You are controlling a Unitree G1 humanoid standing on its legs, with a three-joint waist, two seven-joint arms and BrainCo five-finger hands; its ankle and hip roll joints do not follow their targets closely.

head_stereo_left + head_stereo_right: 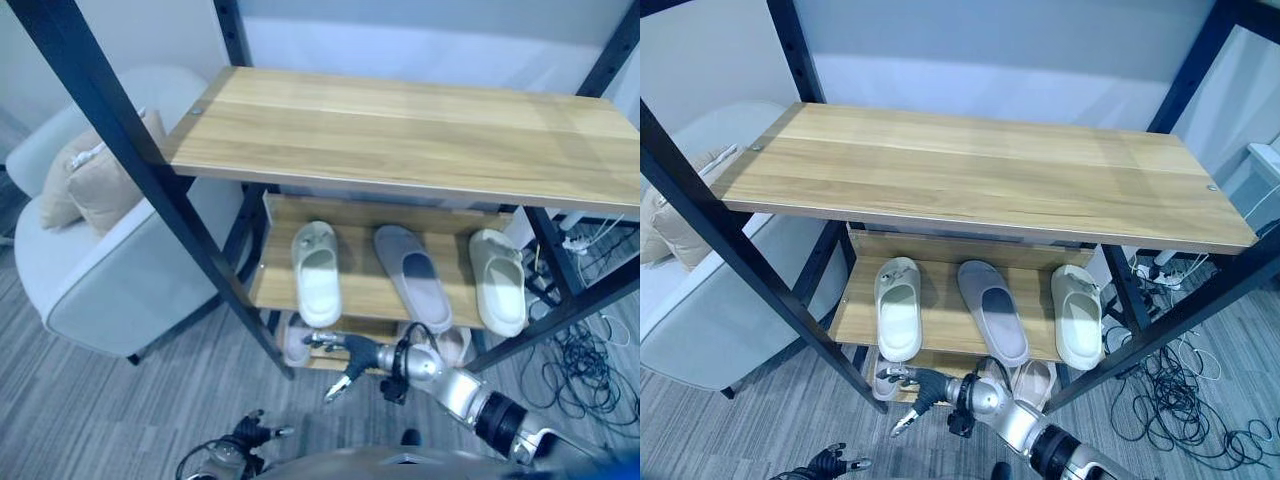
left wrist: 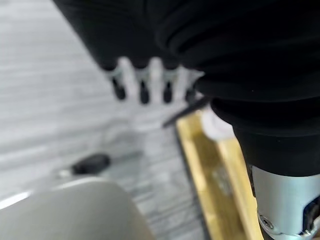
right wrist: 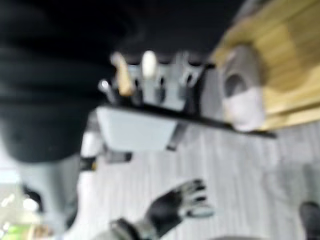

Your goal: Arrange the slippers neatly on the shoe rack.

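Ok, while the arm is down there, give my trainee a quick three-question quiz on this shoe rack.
1. True or false: the light wooden top shelf carries no slippers.
2. On the middle shelf, the grey fabric slipper lies: A) at the left end; B) between the two cream foam slippers; C) upside down.
3. Fill in: the open right hand reaches toward the grey slipper on the ___ shelf.

Key: 1 true; 2 B; 3 middle.
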